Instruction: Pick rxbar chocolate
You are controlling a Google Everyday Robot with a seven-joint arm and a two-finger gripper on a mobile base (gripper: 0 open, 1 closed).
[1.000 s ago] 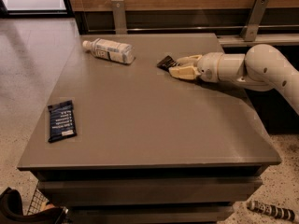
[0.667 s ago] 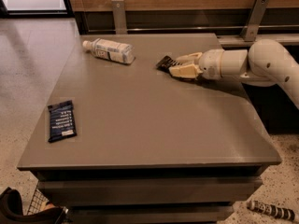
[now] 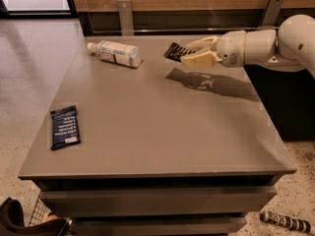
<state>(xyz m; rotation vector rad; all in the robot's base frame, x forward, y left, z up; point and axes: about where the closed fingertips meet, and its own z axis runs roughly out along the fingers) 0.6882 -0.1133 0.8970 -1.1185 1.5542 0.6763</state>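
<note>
**A:** So where's the gripper sitting right now?

**B:** Over the far side of the table, towards the right. The white arm reaches in from the right edge of the view, roughly level, and the cream-coloured fingers point left.

**A:** Got anything in it?

**B:** Yep — the rxbar chocolate. The two fingers are closed down on one end of the dark wrapper, one above and one below. The rest of the bar sticks out to the left past the fingertips, a bit tilted.

**A:** On the table or off it?

**B:** Off it, as far as I can see. The shadow of bar and gripper falls on the tabletop below, apart from both of them. So the bar looks like it's up in the air with only the gripper touching it.

**A:** What else is up there?

**B:** A white bottle lying on its side near the far edge, cap end pointing left — it's to the left of the held bar and not touching it. Then there's a blue bar lying flat by the left edge, towards the near corner, well apart from the bottle and the gripper. It has pale lettering on it, but I can't read it.
</note>
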